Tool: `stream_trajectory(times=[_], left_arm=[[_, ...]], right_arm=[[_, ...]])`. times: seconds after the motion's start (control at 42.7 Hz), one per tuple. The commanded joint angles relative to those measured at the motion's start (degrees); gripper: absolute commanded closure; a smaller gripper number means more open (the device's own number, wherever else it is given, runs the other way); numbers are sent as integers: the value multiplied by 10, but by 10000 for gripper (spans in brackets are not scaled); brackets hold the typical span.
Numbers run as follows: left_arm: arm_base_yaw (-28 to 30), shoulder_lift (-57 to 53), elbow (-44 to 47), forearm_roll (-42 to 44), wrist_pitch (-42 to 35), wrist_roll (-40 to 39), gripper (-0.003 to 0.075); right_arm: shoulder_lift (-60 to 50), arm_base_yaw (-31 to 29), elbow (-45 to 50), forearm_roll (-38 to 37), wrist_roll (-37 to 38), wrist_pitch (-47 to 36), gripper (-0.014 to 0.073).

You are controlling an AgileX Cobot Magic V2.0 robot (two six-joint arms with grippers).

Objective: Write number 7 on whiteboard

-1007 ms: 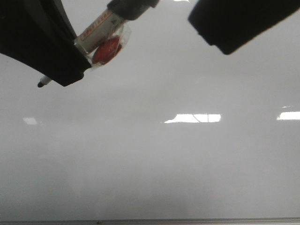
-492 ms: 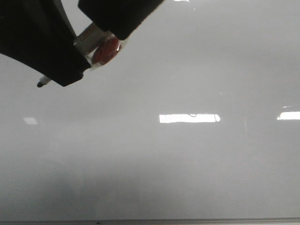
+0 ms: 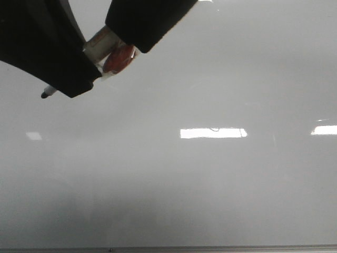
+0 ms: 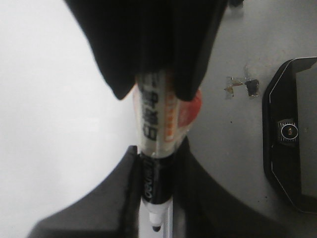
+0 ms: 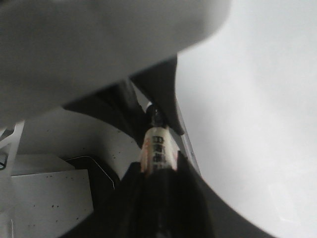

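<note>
The whiteboard (image 3: 210,184) fills the front view, glossy and pale grey; no drawn number 7 shows on it. My left gripper (image 3: 73,84) at the top left is shut on a marker (image 3: 105,42). The marker's black tip (image 3: 45,94) pokes out below the gripper, well above the board. In the left wrist view the marker (image 4: 156,124) sits between the left jaws, tip (image 4: 156,226) bare. My right gripper (image 3: 138,42) is closed round the marker's rear end. In the right wrist view the marker (image 5: 157,146) runs into the right gripper (image 5: 157,171).
A thin grey edge strip (image 3: 210,247) runs along the board's near side. Bright light reflections (image 3: 213,133) lie on the board. Beside the board the left wrist view shows a black device (image 4: 292,134) on a grey surface. A white box (image 5: 49,198) shows in the right wrist view.
My right gripper has moved left from the top right and has come onto the marker's rear end. The left gripper and the marker tip have stayed put.
</note>
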Motion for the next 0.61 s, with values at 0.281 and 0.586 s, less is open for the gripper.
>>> stream_trajectory(times=[0.281,0.586], left_arm=[[-2,-16,-18,-9,-65,-41,317],[-2,-17,-18,-9,-54,-53,66]], right_arm=[[-21,-21,-16,17,-8,9,653],[-72,-199,41,19,-7,-52,653]])
